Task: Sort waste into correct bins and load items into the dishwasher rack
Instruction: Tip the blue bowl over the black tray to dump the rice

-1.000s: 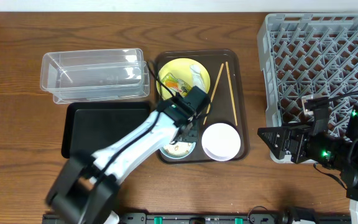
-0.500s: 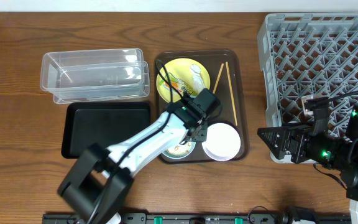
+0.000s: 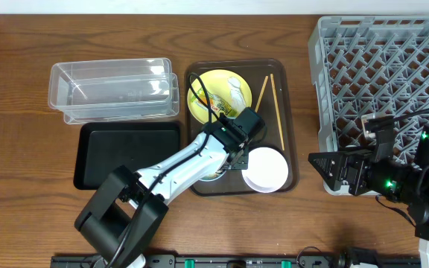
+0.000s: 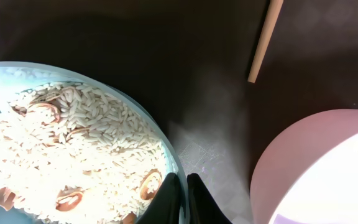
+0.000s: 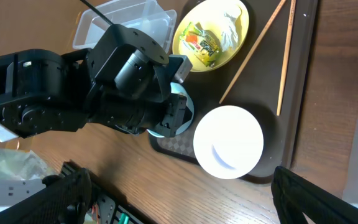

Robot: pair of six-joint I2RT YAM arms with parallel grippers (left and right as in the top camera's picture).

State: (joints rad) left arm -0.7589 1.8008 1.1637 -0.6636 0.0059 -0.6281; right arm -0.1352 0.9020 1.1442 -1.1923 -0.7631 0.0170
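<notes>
While the left gripper [image 4: 179, 186] pinches the rim of the light-blue bowl [image 4: 73, 149], the right gripper [image 5: 179, 199] waits open by the dishwasher rack [image 3: 386, 74].

Rice grains [image 4: 86, 143] fill the bowl, which sits on the brown serving tray [image 3: 287, 112] beside the white bowl [image 3: 265, 169]; yellow plate [image 3: 222, 93] and chopsticks [image 3: 276, 112] lie behind.

Glossy white bowl [image 3: 265, 169], matt wooden chopsticks [image 3: 269, 109], clear plastic tub [image 3: 114, 90], grey plastic rack [image 3: 386, 67].

plate [image 3: 219, 93] behind bowls — chopsticks [image 3: 268, 104] right | rack [image 3: 382, 89] far right
</notes>
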